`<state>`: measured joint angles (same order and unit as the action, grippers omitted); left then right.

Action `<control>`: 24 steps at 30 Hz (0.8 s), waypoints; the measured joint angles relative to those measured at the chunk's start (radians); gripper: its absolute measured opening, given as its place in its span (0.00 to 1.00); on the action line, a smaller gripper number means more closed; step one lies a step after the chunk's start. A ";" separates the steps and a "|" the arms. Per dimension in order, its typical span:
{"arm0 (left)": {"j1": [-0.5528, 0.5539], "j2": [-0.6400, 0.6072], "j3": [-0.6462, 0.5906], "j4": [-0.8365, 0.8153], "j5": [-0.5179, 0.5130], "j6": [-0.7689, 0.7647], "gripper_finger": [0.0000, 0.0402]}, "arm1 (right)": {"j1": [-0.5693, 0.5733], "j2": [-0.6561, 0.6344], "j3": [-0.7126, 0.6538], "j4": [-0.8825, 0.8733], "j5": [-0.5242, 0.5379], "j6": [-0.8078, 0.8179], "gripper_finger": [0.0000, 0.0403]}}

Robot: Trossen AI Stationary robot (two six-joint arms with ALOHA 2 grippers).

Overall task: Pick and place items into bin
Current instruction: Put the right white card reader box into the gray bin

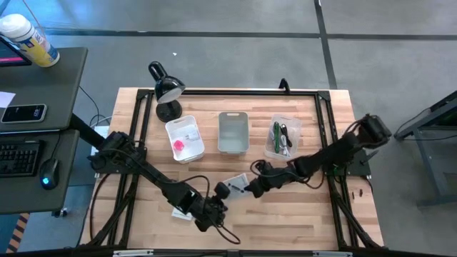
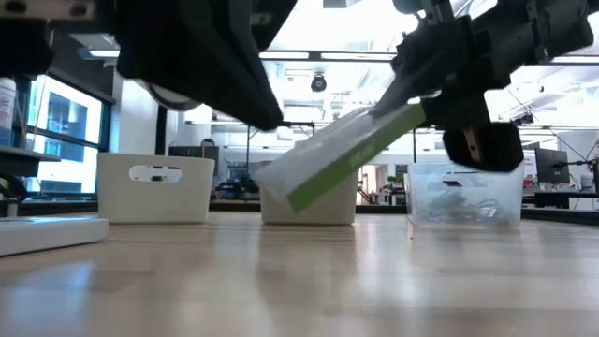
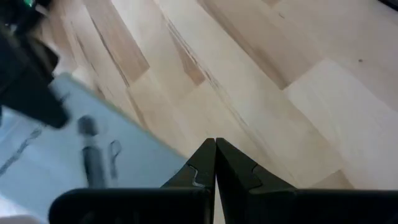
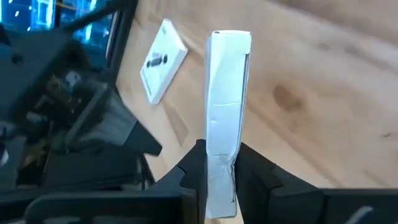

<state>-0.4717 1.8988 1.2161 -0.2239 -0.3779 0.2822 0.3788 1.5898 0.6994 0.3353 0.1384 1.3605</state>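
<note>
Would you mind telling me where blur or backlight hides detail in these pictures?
Low view: ceiling lights behind turn both arms into silhouettes, though the held packet reads clearly. Left wrist view: the packet in the right gripper is smeared. Right wrist view: the right gripper and its packet are sharp.

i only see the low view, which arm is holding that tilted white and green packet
observer: the right gripper, shut on the white packet.
operator: left one holding anything
observer: no, the left gripper is shut with nothing in it; a second packet lies on the table near it.
operator: anything in the white bin
observer: a pink cube sits in the white bin.
</note>
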 joint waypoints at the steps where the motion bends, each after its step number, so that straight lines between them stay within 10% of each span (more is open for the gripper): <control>1: 0.000 0.000 0.011 -0.013 0.000 0.010 0.00 | -0.003 -0.023 0.000 -0.028 0.012 -0.003 0.14; 24: -0.055 -0.001 0.040 -0.208 -0.035 -0.091 0.00 | -0.174 -0.451 0.000 -0.421 0.413 -0.158 0.11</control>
<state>-0.5265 1.8982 1.2556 -0.4317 -0.4133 0.1915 0.2044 1.1389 0.6998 -0.0857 0.5513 1.2022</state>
